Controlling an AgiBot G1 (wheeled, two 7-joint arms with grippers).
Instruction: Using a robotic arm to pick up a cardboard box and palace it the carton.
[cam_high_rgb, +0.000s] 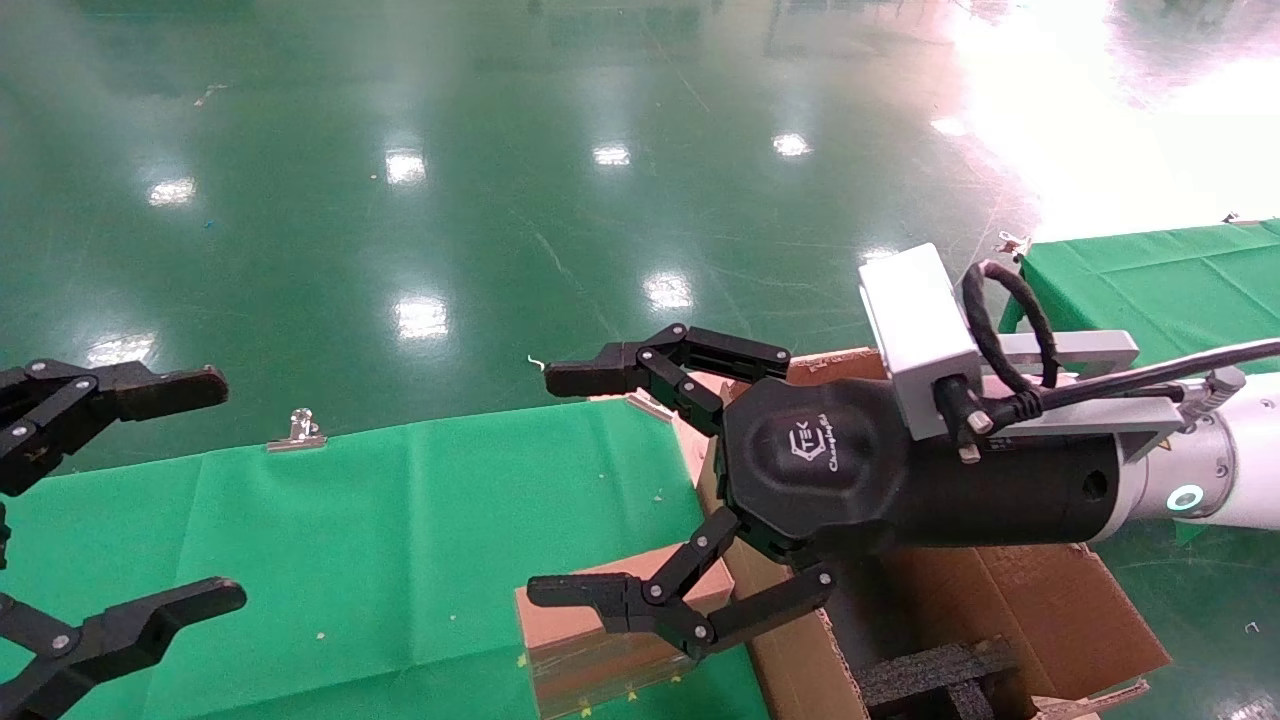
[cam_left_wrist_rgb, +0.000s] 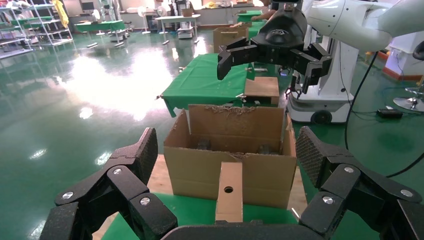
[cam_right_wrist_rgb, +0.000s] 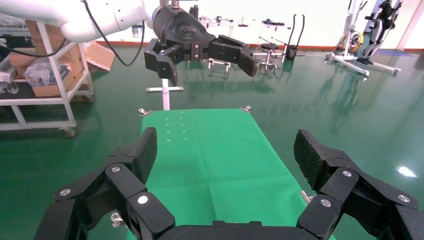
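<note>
Evidently the approach is in hand. Head view: right gripper (cam_high_rgb: 600, 485) is held spread wide, empty, above the cardboard box (cam_high_rgb: 600, 640), which stands on the green tabletop (cam_high_rgb: 350, 540) just beside the carton (cam_high_rgb: 1000, 610). Left gripper (cam_high_rgb: 120, 500) is parked open at the left edge. Left wrist view: box hole is seen facing it. Right wrist view: tabletop is shown. Next, lowering onto the box seems needed.

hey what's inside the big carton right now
Black foam blocks sit in the carton; from the left wrist view two dark pieces show near its back wall. The right gripper, open, hangs above and hides part of the inside. The cardboard box stands outside, on the green cloth.
</note>
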